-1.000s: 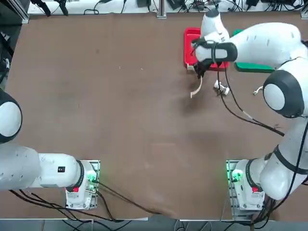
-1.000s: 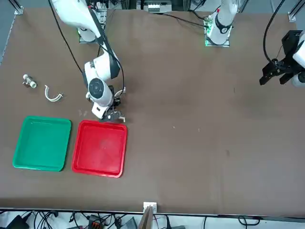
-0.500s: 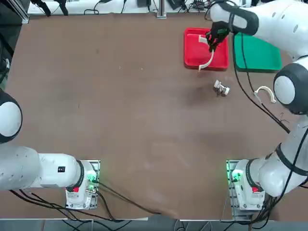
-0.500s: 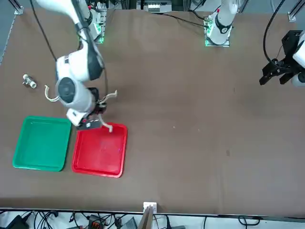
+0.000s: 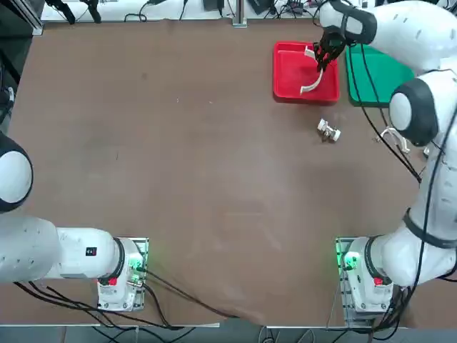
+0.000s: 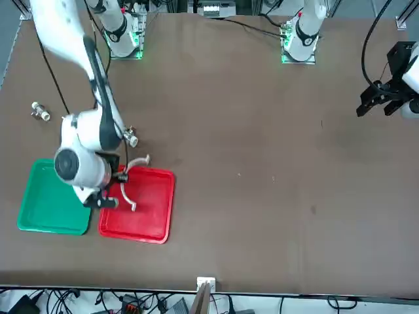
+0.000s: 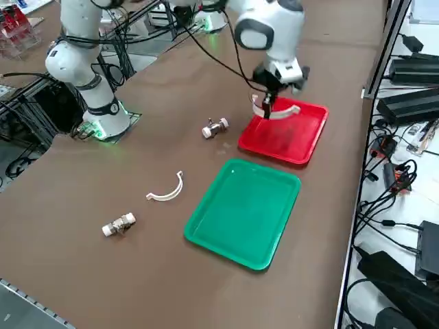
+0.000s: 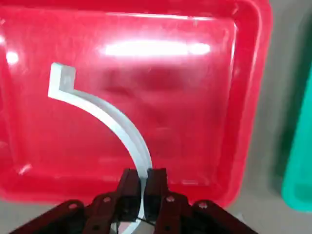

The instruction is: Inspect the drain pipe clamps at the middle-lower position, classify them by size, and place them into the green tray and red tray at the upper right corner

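My right gripper [image 5: 323, 57] is shut on one white C-shaped drain pipe clamp [image 8: 109, 117], gripping it near its middle. It holds the clamp just above the red tray [image 5: 285, 71], near the side that faces the green tray [image 5: 389, 75]. In the right side view the clamp [image 7: 285, 110] hangs from the gripper [image 7: 267, 106] over the red tray [image 7: 288, 144]. The other clamp [image 7: 168, 194] lies on the table beside the green tray [image 7: 243, 212], which holds nothing. In the front view my arm hides that second clamp.
A small silvery fitting [image 7: 216, 127] lies on the table close to the red tray's near edge. A second fitting [image 7: 119, 225] lies farther out past the loose clamp. The table's edge, with cables beyond it, runs along the trays' far side.
The gripper has carried the clamp from the table beside the red tray up and over it, towards the side that faces the green tray. The loose clamp and fittings have not moved.
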